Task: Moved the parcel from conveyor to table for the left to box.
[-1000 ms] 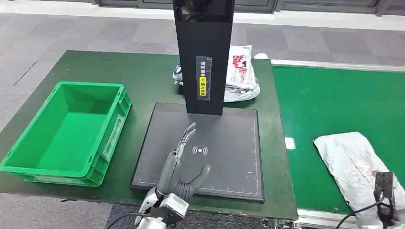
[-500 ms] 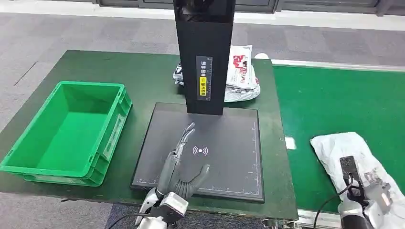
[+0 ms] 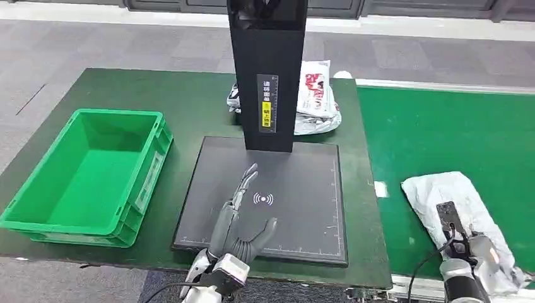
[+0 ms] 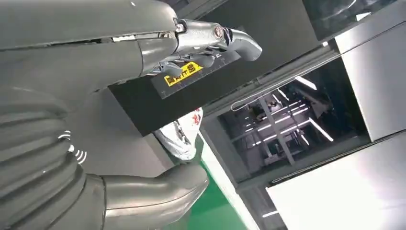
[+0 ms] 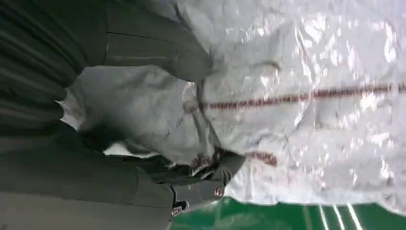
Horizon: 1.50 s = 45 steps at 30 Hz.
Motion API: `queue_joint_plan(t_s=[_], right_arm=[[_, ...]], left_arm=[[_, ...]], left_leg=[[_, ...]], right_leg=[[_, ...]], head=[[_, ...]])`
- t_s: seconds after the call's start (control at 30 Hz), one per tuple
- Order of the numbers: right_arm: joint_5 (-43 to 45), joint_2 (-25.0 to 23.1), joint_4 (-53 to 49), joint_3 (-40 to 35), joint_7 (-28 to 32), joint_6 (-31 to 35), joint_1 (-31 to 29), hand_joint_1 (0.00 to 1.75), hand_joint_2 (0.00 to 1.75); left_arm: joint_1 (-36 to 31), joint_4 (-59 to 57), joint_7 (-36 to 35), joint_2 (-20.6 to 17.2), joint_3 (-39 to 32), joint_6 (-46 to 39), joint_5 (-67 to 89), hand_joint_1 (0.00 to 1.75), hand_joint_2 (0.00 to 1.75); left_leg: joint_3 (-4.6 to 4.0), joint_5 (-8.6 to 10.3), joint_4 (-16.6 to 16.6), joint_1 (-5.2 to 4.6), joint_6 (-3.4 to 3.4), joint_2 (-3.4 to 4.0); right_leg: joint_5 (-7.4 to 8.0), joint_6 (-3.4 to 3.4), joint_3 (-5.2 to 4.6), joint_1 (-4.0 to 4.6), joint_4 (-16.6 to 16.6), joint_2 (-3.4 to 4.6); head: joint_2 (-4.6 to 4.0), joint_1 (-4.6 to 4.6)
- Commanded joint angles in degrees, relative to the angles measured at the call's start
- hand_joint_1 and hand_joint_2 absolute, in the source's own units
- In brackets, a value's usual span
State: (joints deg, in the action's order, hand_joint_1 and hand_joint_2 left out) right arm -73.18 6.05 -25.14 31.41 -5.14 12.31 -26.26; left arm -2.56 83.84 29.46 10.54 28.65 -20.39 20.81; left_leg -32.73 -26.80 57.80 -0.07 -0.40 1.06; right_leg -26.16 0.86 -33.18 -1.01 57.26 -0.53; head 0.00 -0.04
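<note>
Fingers of left hand spread flat over pad, holding nothing. Bin at far left on table. Parcel lying on conveyor, gripped by right hand, bag bunched between thumb and fingers.

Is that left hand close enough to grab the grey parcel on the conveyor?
Probably not. The left hand lies over the black scanner pad, while the grey parcel sits far across on the green conveyor, under the right hand.
</note>
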Motion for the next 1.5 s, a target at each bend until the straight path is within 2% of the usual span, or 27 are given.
queue_joint_plan(t_s=[0.03, 0.17, 0.3, 0.4, 0.47, 0.53, 0.6, 0.63, 0.67, 0.77, 0.9, 0.93, 0.97, 1.03, 1.07, 1.17, 1.3, 1.5], right_arm=[[0.3, -1.07, 6.02, -2.74, 0.02, -2.65, -1.16, 1.75, 1.75], [0.76, -1.06, 7.07, -2.85, 0.14, -5.28, -1.08, 1.75, 1.75], [5.35, -1.1, 7.14, 0.36, 2.87, -7.88, -0.55, 1.75, 1.75], [12.47, -1.11, 7.07, 5.72, 6.78, -10.78, -0.36, 1.75, 1.75], [19.69, -1.5, 7.01, 11.06, 11.44, -15.03, -0.78, 1.75, 1.75], [30.92, -2.43, 6.21, 18.13, 18.36, -23.04, -1.62, 1.75, 1.75], [31.24, -2.73, 5.67, 17.79, 18.23, -23.01, -1.7, 1.75, 1.75], [37.9, -3.51, 4.26, 19.81, 22.26, -27.18, -2.05, 1.75, 1.75], [42.39, -4.65, 2.18, 19.3, 25.33, -30.69, -2.66, 1.75, 1.75], [47.75, -6.08, -2.18, 14.27, 21.53, -30.01, -1.96, 1.75, 1.75], [49.77, -5.57, -2.13, 12.43, 21.49, -29.74, -1.35, 1.75, 1.75], [52.72, -5.75, -2.72, 11.25, 23.7, -31.57, -1.45, 1.75, 1.75], [57.13, -6.93, -6.12, 8.17, 24.2, -33.13, -0.77, 1.75, 1.75], [63.41, -8.77, -12.63, 4.03, 22.93, -34.31, 0.9, 1.75, 1.75], [69.77, -9.91, -19.2, -0.71, 20.62, -34.06, 3.27, 1.75, 1.75], [78.08, -10.22, -27.99, -8.23, 18.73, -32.94, 7.17, 1.75, 1.75], [84.2, -10.09, -35.07, -14.73, 18.22, -31.91, 10.54, 1.75, 1.75], [85.67, -10.84, -43.92, -24.11, 18.56, -30.3, 13.73, 1.75, 1.75]], left_arm=[[-1.27, -3.18, -0.07, -1.14, 1.6, -0.41, -0.22, 0.0, 1.75], [-1.41, -3.74, 0.16, -1.1, 1.69, -0.63, -0.44, 0.0, 1.75], [-1.14, -4.0, 0.51, -1.13, 1.63, -0.78, -0.71, 0.0, 1.75], [-1.29, -4.53, 1.08, -1.19, 1.62, -0.51, -1.0, 0.0, 1.75], [-1.26, -4.98, 1.76, -1.32, 1.5, -0.69, -1.3, 0.0, 1.75], [-1.01, -5.61, 2.92, -1.47, 1.15, -1.27, -1.68, 0.0, 1.75], [-0.92, -5.73, 3.2, -1.57, 1.1, -1.33, -1.8, 0.0, 1.75], [-1.0, -5.98, 3.6, -1.5, 0.95, -1.46, -1.85, 0.0, 1.75], [-1.38, -6.17, 3.73, -1.48, 0.93, -1.47, -1.85, 0.0, 1.75], [-1.71, -6.23, 3.7, -1.36, 0.85, -1.32, -1.86, 0.0, 1.75], [-1.65, -6.19, 3.7, -1.36, 0.87, -1.29, -1.86, 0.0, 1.75], [-1.72, -6.22, 3.72, -1.39, 0.91, -1.3, -1.87, 0.0, 1.75], [-1.76, -6.35, 3.8, -1.34, 0.86, -1.45, -1.85, 0.0, 1.75], [-1.64, -6.45, 3.92, -1.25, 0.77, -1.63, -1.76, 0.0, 1.75], [-1.42, -6.48, 4.08, -1.2, 0.68, -1.79, -1.62, 0.0, 1.75], [-1.09, -6.55, 4.29, -1.1, 0.59, -1.85, -1.42, 0.0, 1.75], [-0.87, -6.36, 4.4, -1.2, 0.61, -1.88, -1.13, 0.0, 1.75], [0.04, -6.18, 4.45, -0.91, 0.11, -2.02, -0.47, 0.0, 1.75]], left_leg=[[0.05, 0.13, -0.18, 0.13, -0.07, -0.02], [0.19, 0.07, -0.09, 0.12, -0.05, -0.04], [0.29, 0.16, -0.23, 0.18, -0.07, -0.11], [0.41, 0.03, -0.08, 0.12, -0.06, -0.06], [0.4, 0.08, -0.13, 0.15, -0.09, -0.09], [0.41, 0.1, -0.18, 0.14, -0.12, 0.02], [0.37, 0.09, -0.2, 0.15, -0.17, 0.11], [0.25, -0.1, -0.06, 0.15, -0.15, 0.35], [0.03, -0.1, -0.11, 0.19, -0.21, 0.5], [-0.09, -0.18, -0.12, 0.19, -0.2, 0.76], [-0.01, -0.14, -0.15, 0.19, -0.18, 0.6], [0.12, -0.13, -0.1, 0.2, -0.16, 0.48], [0.53, -0.07, -0.18, 0.19, -0.15, 0.42], [0.45, -0.02, -0.14, 0.21, -0.15, 0.36], [0.43, -0.05, -0.1, 0.25, -0.15, 0.39], [0.28, -0.03, -0.06, 0.21, -0.16, 0.26], [0.15, 0.02, -0.09, 0.2, -0.14, -0.12], [0.15, 0.0, -0.1, 0.19, -0.13, 0.0]], right_leg=[[0.18, -0.12, 0.08, 0.13, -0.25, 0.14], [0.1, -0.09, 0.23, 0.15, -0.17, 0.07], [0.16, -0.12, 0.33, 0.21, -0.31, 0.04], [0.04, -0.07, 0.44, 0.21, -0.14, 0.0], [0.08, -0.08, 0.44, 0.26, -0.21, 0.01], [0.13, -0.1, 0.39, 0.26, -0.25, 0.15], [0.2, -0.13, 0.39, 0.28, -0.3, 0.29], [0.12, -0.12, 0.46, 0.29, -0.16, 0.49], [0.22, -0.14, 0.42, 0.33, -0.24, 0.67], [0.26, -0.19, 0.25, 0.32, -0.22, 0.92], [0.15, -0.2, 0.34, 0.28, -0.21, 0.74], [0.1, -0.16, 0.41, 0.29, -0.2, 0.57], [0.11, -0.17, 0.4, 0.28, -0.26, 0.55], [0.12, -0.2, 0.34, 0.25, -0.2, 0.55], [0.14, -0.2, 0.32, 0.24, -0.13, 0.63], [0.11, -0.2, 0.23, 0.18, -0.07, 0.42], [0.08, -0.17, 0.21, 0.18, -0.12, 0.09], [0.09, -0.17, 0.15, 0.17, -0.11, 0.23]], head=[[0.0, 0.0], [0.0, 0.0], [0.0, 0.0], [0.0, 0.0], [0.0, 0.0], [0.0, 0.0], [0.0, 0.0], [0.0, 0.02], [0.0, 0.0], [0.0, 0.02], [0.0, 0.0], [0.0, 0.0], [0.0, 0.0], [0.0, 0.0], [0.0, 0.02], [0.0, 0.0], [0.0, 0.02], [0.0, 0.02]])
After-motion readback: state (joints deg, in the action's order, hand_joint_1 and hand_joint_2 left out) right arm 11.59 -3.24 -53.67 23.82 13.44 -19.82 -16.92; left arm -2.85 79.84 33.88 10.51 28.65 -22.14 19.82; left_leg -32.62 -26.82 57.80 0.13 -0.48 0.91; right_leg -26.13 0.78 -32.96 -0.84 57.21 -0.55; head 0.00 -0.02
